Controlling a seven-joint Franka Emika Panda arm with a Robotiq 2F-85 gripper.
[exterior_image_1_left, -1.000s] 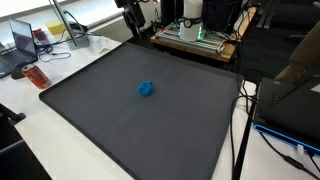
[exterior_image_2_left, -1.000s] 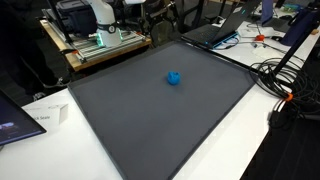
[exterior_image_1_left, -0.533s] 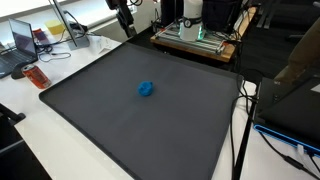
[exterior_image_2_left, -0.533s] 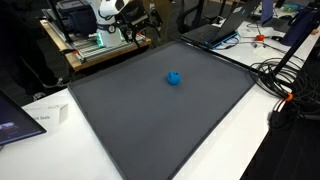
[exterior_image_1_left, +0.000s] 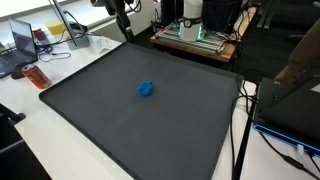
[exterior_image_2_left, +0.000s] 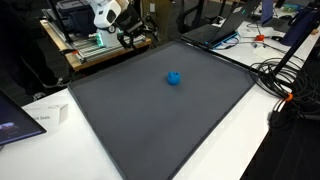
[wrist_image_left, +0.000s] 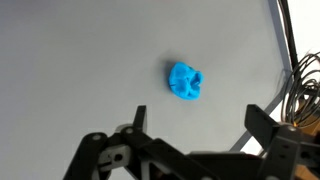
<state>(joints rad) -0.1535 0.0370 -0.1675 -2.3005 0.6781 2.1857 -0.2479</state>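
- The arm (exterior_image_1_left: 119, 8) is cut off by the top edge in both exterior views. Only its lower stretch and the hand (exterior_image_1_left: 126, 26) show.
- In both exterior views the hand (exterior_image_2_left: 136, 38) is small and dark against cluttered equipment at the upper left of the frame. Its jaws cannot be read in the first, but show open in the second.
- In the wrist view the hand (wrist_image_left: 196, 114) enters from the bottom edge. The two fingers (wrist_image_left: 139, 118) show only as dark tips, and the body behind them is cropped.
- The blue lump (wrist_image_left: 185, 82) is crumpled and uneven, and what it is made of cannot be made out. In the exterior views it is only a small blue spot (exterior_image_1_left: 146, 89).
- The cables (wrist_image_left: 302, 88) at the right edge of the wrist view are partly out of frame.
- The jaws are spread wide with only bare mat between them. The hand holds nothing and touches nothing.
- In an exterior view the hand hangs by the upper edge of the dark mat (exterior_image_1_left: 120, 125).
- The blue lump (exterior_image_2_left: 174, 77) lies on the dark mat near its middle, well apart from the hand. In the wrist view it sits at frame centre, above the gap between the fingertips.
- The mat lies flat on the white counter (exterior_image_1_left: 40, 135). A laptop (exterior_image_1_left: 22, 40) stands at the upper left of that frame, off the mat.
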